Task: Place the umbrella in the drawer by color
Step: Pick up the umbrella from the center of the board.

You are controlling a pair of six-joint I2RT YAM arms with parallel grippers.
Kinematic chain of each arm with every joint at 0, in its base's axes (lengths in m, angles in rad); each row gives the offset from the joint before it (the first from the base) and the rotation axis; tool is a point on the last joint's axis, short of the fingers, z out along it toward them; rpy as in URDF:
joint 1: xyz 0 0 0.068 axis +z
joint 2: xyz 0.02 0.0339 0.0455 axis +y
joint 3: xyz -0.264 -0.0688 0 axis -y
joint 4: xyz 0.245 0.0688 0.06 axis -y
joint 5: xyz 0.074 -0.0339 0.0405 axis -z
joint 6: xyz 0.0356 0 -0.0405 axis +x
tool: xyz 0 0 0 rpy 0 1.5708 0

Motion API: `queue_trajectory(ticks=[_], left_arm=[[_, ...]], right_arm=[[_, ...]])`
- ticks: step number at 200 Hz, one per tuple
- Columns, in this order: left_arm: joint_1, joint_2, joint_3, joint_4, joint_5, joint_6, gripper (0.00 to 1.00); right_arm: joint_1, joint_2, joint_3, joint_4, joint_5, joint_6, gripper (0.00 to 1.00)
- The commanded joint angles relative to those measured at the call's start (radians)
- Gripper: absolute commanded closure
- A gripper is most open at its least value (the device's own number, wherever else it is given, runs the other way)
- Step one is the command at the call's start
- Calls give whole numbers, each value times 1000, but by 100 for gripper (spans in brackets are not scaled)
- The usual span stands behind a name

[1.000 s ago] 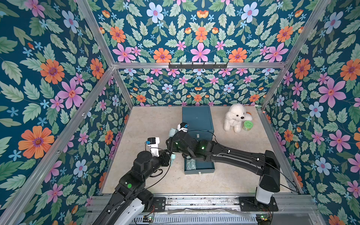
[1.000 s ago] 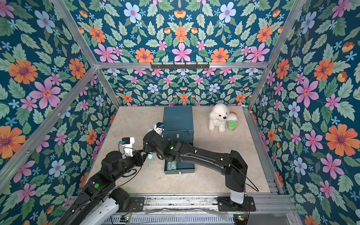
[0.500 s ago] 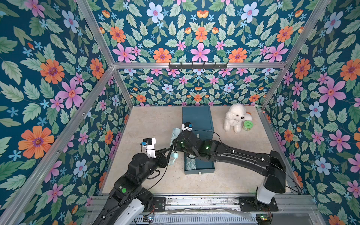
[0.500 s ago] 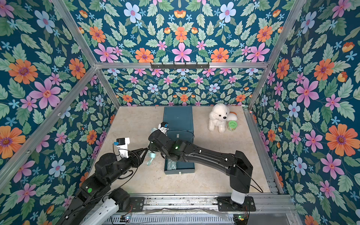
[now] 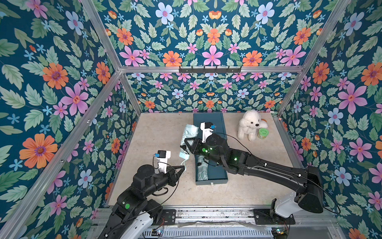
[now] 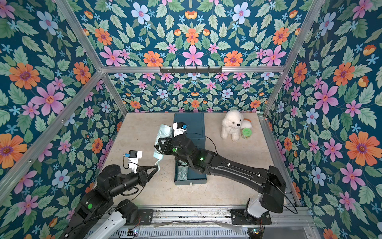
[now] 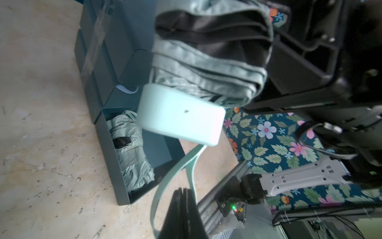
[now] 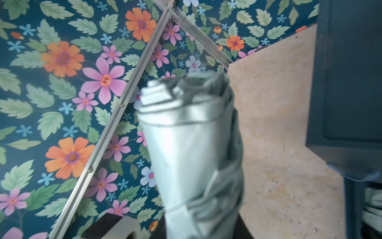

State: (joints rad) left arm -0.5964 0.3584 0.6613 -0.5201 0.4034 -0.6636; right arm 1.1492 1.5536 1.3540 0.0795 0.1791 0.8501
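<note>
My right gripper is shut on a folded mint-green umbrella, held off the floor just left of the teal cabinet. Its pale handle points toward the front, and a strap loop hangs from it. My left gripper is shut, its tips right at the strap; nothing shows between the jaws. The cabinet's bottom drawer is pulled open, and another mint-green umbrella lies inside. In the right wrist view the held umbrella fills the centre and hides the fingers.
A white plush dog and a green can stand at the back right. A hook rail is fixed on the back wall. Floral walls enclose three sides, and a metal rail runs along the front.
My right arm has carried the umbrella a little up and toward the back right. The left gripper stays near the handle strap and has shifted only slightly.
</note>
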Motion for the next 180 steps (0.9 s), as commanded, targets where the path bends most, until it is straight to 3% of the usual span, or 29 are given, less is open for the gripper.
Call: queue_trajectory(ticks=[1, 47, 111, 144, 156, 180], left_arm=[[2, -5, 4, 63, 34, -16, 100], [2, 80, 34, 60, -84, 14, 100], [1, 206, 129, 61, -160, 105, 100], [2, 228, 144, 77, -68, 147, 50], [1, 228, 147, 70, -40, 164, 43], [1, 224, 168, 52, -77, 169, 38]], right_arm=[[0, 1, -8, 188, -65, 26, 100], [37, 21, -29, 196, -89, 46, 100], [69, 27, 1, 4, -10, 5, 100], [9, -109, 41, -198, 134, -83, 100], [-13, -172, 31, -260, 190, -106, 100], [-21, -297, 0, -374, 300, -136, 100]])
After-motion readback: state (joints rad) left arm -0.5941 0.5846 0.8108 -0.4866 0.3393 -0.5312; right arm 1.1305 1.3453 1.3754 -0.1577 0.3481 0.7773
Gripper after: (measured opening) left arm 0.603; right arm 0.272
